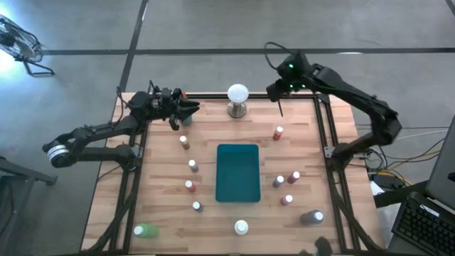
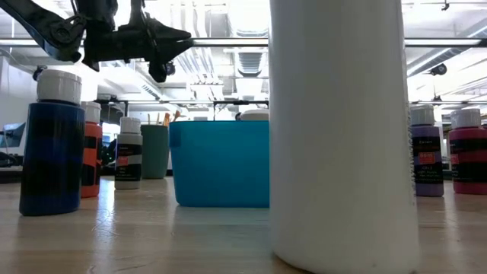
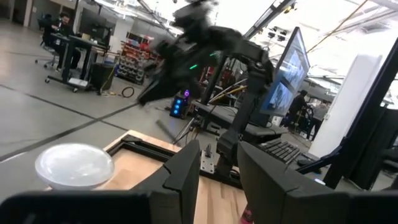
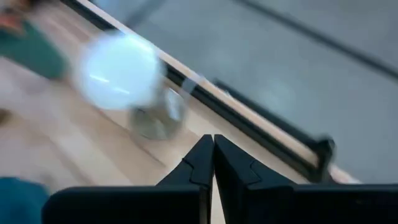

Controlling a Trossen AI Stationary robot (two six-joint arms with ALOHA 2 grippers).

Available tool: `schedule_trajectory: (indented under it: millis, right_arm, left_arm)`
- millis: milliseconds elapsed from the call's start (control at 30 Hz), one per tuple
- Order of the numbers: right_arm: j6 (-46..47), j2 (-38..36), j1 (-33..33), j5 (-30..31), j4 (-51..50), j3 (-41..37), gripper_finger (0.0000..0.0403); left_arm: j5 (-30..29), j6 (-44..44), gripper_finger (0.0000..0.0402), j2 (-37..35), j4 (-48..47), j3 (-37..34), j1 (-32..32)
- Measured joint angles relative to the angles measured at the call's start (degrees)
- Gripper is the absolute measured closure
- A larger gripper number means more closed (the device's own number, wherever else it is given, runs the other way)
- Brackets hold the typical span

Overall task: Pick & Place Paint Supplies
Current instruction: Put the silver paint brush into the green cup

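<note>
Both arms are up at the far edge of the wooden surface. The left gripper hangs over the far left corner, its fingers parted with nothing between them. A green cup sits just beneath it.

The right gripper hovers over the far right side, fingers pressed together on a thin dark stick. The white ball on its metal base stands between the two grippers.

The paint bottles stand scattered around the teal tray in the middle. On its left are a brown one, a white one and a red one. On its right are a red one and a purple one. At the near edge are a larger green bottle, a white one and a grey one. None of them is in the tray.
</note>
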Motion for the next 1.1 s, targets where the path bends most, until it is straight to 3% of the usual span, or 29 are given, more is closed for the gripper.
schedule_trajectory:
  millis: [200, 400, 500, 833, 1100]
  right_arm:
    - [-2.3, -8.4, 9.8, 0.0, 7.7, -0.1, 0.0395]
    - [-8.2, -12.0, 20.8, -0.2, 20.4, -0.2, 0.0395]
    - [-10.2, -11.9, 24.2, -0.1, 22.9, -0.3, 0.0395]
    - [-11.4, -9.9, 27.4, 0.0, 25.5, -0.3, 0.0395]
    - [-11.6, -9.2, 27.9, -1.4, 25.6, -0.3, 0.0395]
  left_arm:
    - [-3.6, 0.2, 0.0274, 2.0, -0.8, 0.0, -3.0]
    - [-10.8, 0.8, 0.0205, 5.8, -0.4, 1.9, -7.8]
    - [-11.7, 2.4, 0.0184, 8.2, 1.6, 4.6, -9.7]
    - [-11.4, 11.4, 0.0183, 17.9, 1.9, 18.0, -16.7]
    - [-9.8, 12.2, 0.0183, 27.0, 1.9, 27.9, -18.4]
